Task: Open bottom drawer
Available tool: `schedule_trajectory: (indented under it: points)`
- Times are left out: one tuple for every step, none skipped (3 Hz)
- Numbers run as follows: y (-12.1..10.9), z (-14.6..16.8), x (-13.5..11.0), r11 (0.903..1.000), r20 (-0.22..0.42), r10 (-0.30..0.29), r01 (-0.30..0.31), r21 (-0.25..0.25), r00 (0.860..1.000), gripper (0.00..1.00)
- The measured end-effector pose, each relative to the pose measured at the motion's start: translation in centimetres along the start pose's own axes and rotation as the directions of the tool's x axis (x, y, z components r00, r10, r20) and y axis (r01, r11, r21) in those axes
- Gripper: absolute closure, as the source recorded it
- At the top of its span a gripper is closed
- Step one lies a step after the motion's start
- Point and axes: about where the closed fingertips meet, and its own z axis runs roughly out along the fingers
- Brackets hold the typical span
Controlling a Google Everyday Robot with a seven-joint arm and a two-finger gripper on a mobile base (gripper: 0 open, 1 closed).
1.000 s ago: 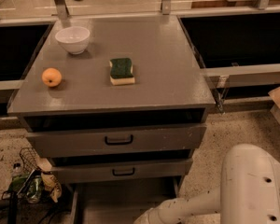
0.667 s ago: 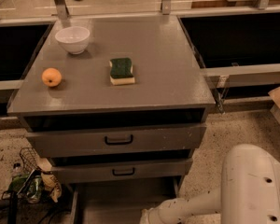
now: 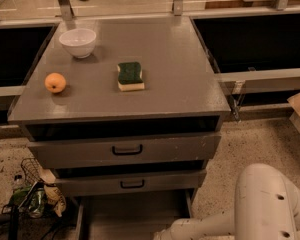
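The grey cabinet [image 3: 125, 104] shows two closed fronts: a taller one with a black handle [image 3: 127, 150] and a lower one with a smaller handle [image 3: 132, 184]. Below them the bottom drawer [image 3: 135, 216] stands pulled out toward me, and I see its floor and side walls from above. Its thin front and handle are below the picture's edge. My white arm [image 3: 215, 224] reaches from the lower right to the drawer's near end. The gripper is out of view past the bottom edge.
On the cabinet top lie a white bowl [image 3: 78, 42], an orange [image 3: 55, 82] and a green-and-yellow sponge [image 3: 129, 76]. A wire basket with clutter and cables [image 3: 32, 194] sits on the floor at the left. Dark bins flank the cabinet.
The arm's lower end has shifted slightly to the right along the bottom edge. The drawer and the things on top have not visibly moved.
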Motion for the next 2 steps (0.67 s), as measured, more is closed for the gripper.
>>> schedule_trajectory:
  points:
    - [0.02,0.12,0.1,1.0,-0.001,0.001,-0.001,-0.002,1.0,0.0]
    - [0.02,0.12,0.1,1.0,-0.001,0.001,-0.001,-0.002,1.0,0.14]
